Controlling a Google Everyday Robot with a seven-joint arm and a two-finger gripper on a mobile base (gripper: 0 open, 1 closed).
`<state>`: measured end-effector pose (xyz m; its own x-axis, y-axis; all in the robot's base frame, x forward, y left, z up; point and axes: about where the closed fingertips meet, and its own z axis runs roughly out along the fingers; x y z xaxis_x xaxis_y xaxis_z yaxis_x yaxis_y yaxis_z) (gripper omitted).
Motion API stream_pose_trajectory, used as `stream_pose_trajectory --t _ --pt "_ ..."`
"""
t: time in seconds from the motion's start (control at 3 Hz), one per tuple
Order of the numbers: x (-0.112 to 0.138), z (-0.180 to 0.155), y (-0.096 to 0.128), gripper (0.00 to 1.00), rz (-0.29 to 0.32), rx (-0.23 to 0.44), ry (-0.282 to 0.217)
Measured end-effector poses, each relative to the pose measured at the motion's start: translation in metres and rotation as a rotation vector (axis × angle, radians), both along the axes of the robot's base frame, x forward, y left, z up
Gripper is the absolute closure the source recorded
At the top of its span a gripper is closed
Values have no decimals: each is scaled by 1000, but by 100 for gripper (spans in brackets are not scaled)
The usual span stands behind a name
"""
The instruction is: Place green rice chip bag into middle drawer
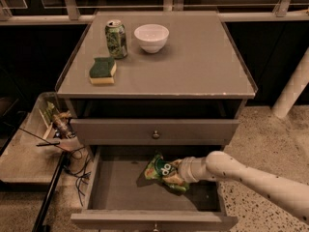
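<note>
The green rice chip bag [162, 170] lies on the grey floor of the pulled-out middle drawer [116, 190], toward its right side. My gripper [179, 174] reaches in from the right on a white arm and sits against the right end of the bag, low inside the drawer. The bag covers the fingertips.
A shut drawer front with a knob [155, 135] sits above the open one. On the cabinet top [203, 66] stand a green soda can [116, 38], a white bowl [151, 37] and a green-topped yellow sponge [102, 71]. A cluttered low tray [34, 149] with cables is at the left.
</note>
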<state>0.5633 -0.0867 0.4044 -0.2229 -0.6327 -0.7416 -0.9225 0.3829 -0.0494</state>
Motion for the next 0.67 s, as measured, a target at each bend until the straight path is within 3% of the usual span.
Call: stream_pose_trajectory --t 0.33,0.67 --pt "0 0 0 13 0 0 0" --pt "0 0 0 0 0 0 0"
